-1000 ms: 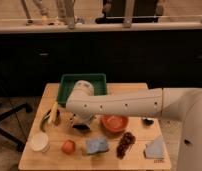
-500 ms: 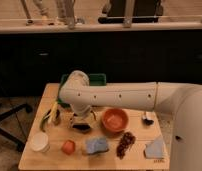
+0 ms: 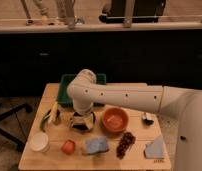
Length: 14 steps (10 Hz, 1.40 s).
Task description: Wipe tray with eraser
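1. The tray (image 3: pixel 65 94) is the green one at the back of the bench (image 3: pixel 44 161), left of the middle. The arm crosses in front of most of it, so only the left rim and a bit of the far right corner show.
2. The eraser (image 3: pixel 84 127) isn't in the tray. It's down on the bench just in front of it: a dark block with pale stripes on top, right under the end of the arm.
3. The gripper (image 3: pixel 82 116) hangs straight down from the white wrist, right over the eraser. Honestly can't tell if it's clamped on the eraser or spread apart, since the two blur into one dark lump.
4. The orange bowl (image 3: pixel 115 120) sits just right of the eraser, close but apart from it.
5. A yellow-green banana-looking thing (image 3: pixel 52 115) lies left of the eraser, near the bench's left edge.
6. Along the front, left to right: a white cup (image 3: pixel 39 142), a small red-orange fruit (image 3: pixel 68 146), a blue-grey cloth (image 3: pixel 96 145), a dark reddish bunch of grapes (image 3: pixel 125 142), and a second cloth (image 3: pixel 155 148) at the right corner.
7. A small dark object (image 3: pixel 148 118) sits right of the bowl; no idea what it is.
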{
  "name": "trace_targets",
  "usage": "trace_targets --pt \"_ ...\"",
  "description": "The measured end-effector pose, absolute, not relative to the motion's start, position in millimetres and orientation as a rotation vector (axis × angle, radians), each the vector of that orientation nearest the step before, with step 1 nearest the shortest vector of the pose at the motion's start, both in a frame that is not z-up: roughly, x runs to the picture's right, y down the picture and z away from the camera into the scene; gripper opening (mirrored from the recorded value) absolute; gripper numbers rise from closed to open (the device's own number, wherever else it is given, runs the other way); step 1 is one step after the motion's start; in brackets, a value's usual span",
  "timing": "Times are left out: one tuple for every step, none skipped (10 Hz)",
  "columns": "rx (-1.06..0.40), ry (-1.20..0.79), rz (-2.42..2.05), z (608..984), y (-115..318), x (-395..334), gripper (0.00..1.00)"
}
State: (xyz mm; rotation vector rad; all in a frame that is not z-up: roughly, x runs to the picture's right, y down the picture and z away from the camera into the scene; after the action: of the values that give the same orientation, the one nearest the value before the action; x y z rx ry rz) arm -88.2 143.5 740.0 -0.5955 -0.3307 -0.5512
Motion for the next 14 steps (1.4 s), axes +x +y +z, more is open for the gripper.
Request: trace_targets --pt "-0.598 -0.351 -0.524 743 146 -88 0.8" --pt "-0.599 -0.364 -0.502 747 147 -87 0.8" --pt "-0.603 -0.381 -0.474 752 148 -86 0.8" --pt "-0.605 -0.392 -0.453 755 149 -85 0.8" --pt "-0.606 -0.399 -0.438 758 150 -83 0.8" --pt "-0.608 -0.409 -0.419 762 150 -82 0.8" --pt "-0.611 -0.421 -0.406 766 151 -82 0.8" --pt "-0.612 -0.432 -0.392 769 151 -81 0.8" --pt "-0.613 -0.44 -0.382 772 150 -80 0.8" --pt "-0.615 -0.452 -0.368 776 150 -79 0.8" --pt "-0.616 -0.457 -0.361 778 149 -78 0.77" --pt "-0.619 -0.464 -0.354 781 149 -78 0.71" --pt "-0.622 -0.471 -0.349 783 149 -77 0.68" --pt "-0.626 -0.476 -0.345 786 149 -77 0.68"
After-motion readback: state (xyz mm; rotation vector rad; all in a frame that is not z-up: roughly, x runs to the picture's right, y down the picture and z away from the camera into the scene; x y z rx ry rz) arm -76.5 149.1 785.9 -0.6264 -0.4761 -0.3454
